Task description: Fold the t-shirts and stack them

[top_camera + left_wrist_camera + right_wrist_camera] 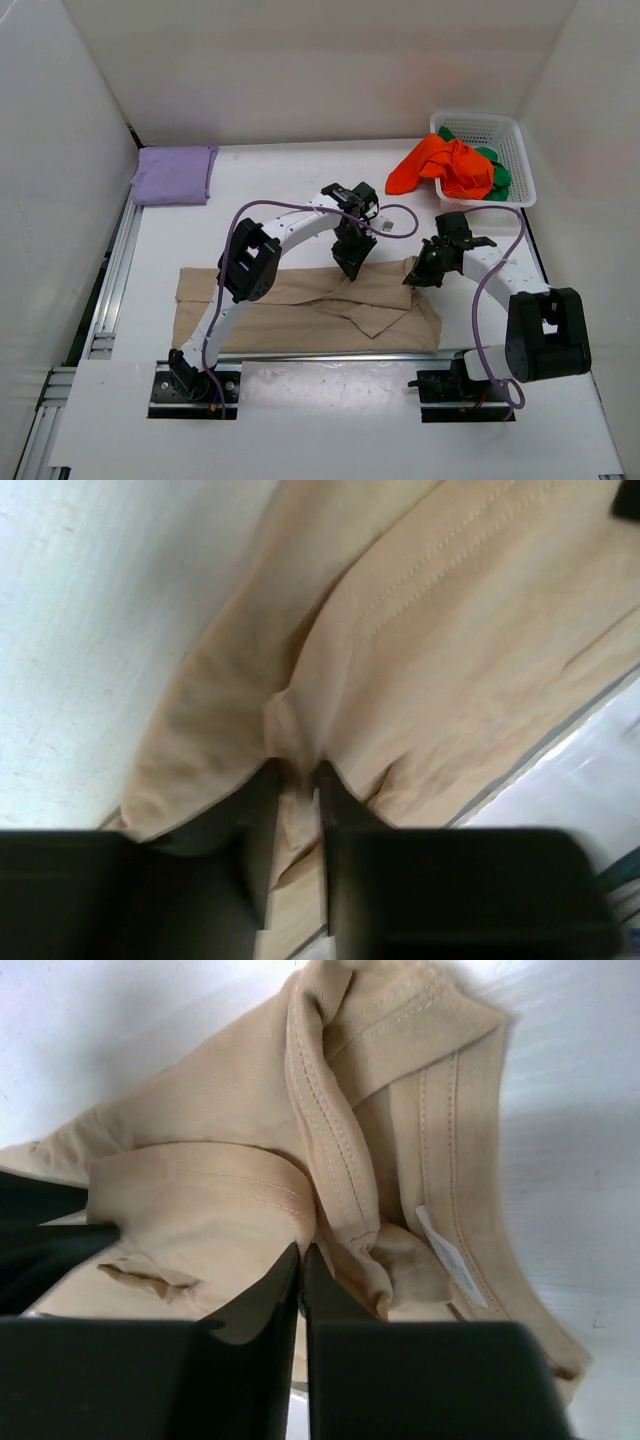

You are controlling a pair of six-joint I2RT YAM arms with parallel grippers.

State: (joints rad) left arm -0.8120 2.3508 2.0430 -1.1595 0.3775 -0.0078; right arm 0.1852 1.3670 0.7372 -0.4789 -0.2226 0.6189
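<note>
Beige t-shirt (300,310) is lying across the near side of my bench (280,190); I am pinching its far edge in my left tool (298,775) and its collar end in my right tool (301,1252), both clamped on cloth.

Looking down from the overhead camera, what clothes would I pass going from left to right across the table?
lavender t-shirt → beige t-shirt → orange-red t-shirt → green t-shirt

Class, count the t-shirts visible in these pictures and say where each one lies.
4. Lavender t-shirt folded at the far left; beige t-shirt spread at the near centre; orange-red t-shirt draped over the basket rim; green t-shirt inside the basket. More could hide beneath.
</note>
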